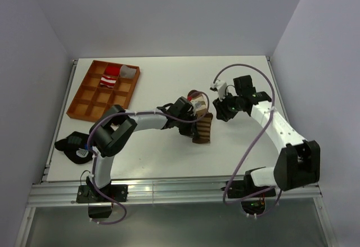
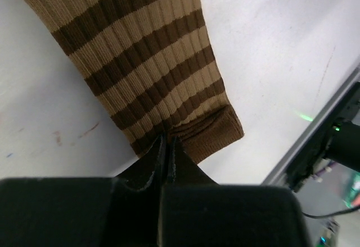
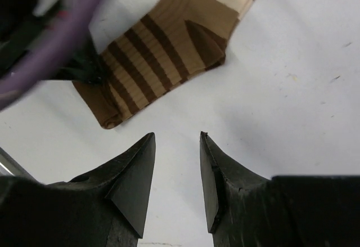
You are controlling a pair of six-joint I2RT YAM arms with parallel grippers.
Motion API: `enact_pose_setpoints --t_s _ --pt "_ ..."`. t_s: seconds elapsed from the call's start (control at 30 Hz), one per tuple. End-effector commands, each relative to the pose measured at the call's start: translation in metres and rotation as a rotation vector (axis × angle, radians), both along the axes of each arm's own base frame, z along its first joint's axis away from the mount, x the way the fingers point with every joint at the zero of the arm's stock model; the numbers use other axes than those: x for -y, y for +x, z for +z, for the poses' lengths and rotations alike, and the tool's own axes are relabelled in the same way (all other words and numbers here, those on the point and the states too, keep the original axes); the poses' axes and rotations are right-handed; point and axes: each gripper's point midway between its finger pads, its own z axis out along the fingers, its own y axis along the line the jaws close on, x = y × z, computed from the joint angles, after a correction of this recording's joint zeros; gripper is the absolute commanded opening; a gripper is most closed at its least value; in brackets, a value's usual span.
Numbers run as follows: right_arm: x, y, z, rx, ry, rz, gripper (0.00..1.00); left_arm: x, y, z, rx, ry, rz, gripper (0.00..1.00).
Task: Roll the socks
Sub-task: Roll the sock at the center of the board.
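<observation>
table, white, seen from above. both arms reach in toward the middle.

left gripper: fingers pressed together, pinching the brown-and-tan sock at its long edge, right where the stripes meet the plain brown cuff. in the left wrist view the sock runs away from the fingers, ribbed, dark and light bands alternating, lying on the white surface. the cuff corner sits just to the right of the pinch.

from above, we see this sock near the centre of the table, between the two grippers, its striped length pointing toward the near edge and a paler end by the left wrist. we cannot tell from there whether any part is lifted.

right gripper: fingers spread, nothing between them but bare table. it sits just beside the sock, not touching. in the right wrist view the sock lies ahead of the fingertips, angled, cuff end toward the lower left, a cream band and a dark brown patch toward the top. a purple cable, blurred, crosses the upper left corner of that view, over the dark body of the other gripper.

red-and-white sock: in the orange tray, at its far end, well apart from both grippers. tray has many compartments and sits at the far left of the table.

black lump with a blue spot, at the left edge of the table, near the left arm's base.
</observation>
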Motion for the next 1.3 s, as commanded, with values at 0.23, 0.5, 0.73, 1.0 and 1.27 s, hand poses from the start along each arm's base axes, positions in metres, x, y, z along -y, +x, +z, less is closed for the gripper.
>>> enact_pose_setpoints --t_s 0.23,0.5,0.73,1.0,1.27 --pt "-0.02 -0.057 -0.029 0.289 -0.106 0.443 0.45 -0.031 -0.055 -0.052 -0.434 0.202 -0.049 0.0" --pt "-0.043 -0.083 -0.042 0.356 -0.138 0.594 0.51 -0.032 -0.06 -0.058 -0.514 0.208 -0.056 0.0" --pt "-0.058 -0.098 -0.058 0.321 -0.186 0.684 0.54 -0.032 -0.057 -0.059 -0.534 0.211 -0.053 0.0" --pt "-0.071 -0.114 -0.08 0.264 -0.232 0.757 0.54 -0.034 -0.055 -0.062 -0.537 0.215 -0.052 0.0" --pt "-0.078 -0.116 -0.097 0.278 -0.291 0.773 0.53 -0.035 -0.056 -0.063 -0.54 0.218 -0.054 0.0"
